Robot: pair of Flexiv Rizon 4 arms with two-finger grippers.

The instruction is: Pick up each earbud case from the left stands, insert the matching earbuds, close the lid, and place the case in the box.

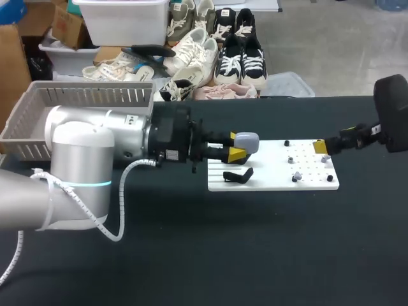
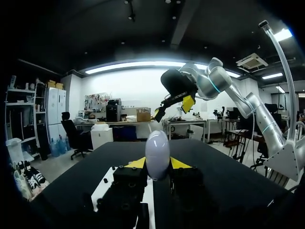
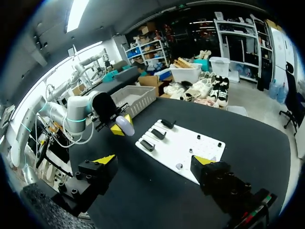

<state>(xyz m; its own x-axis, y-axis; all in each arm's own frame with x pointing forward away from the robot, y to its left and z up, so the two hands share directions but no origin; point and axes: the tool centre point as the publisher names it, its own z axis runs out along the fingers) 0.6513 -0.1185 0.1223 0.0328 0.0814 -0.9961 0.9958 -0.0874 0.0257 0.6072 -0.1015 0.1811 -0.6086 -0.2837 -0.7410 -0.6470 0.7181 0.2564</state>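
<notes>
A: Where is the case [image 1: 247, 141] sitting?
B: It is sitting upright between the left gripper's [image 1: 239, 150] yellow tips, which are pressing on it from both sides, clear of the table.
A: What is lying around that gripper?
B: A white board [image 1: 274, 182] is lying just below and ahead of it, with a black stand [image 1: 238, 174] under the fingers. The box [image 1: 89, 85] is standing behind it, beside the arm.
A: And the right gripper [image 1: 322, 150]?
B: Its fingers are spreading wide and gripping nothing; it is hanging over the board's other end, well apart from the case
</notes>
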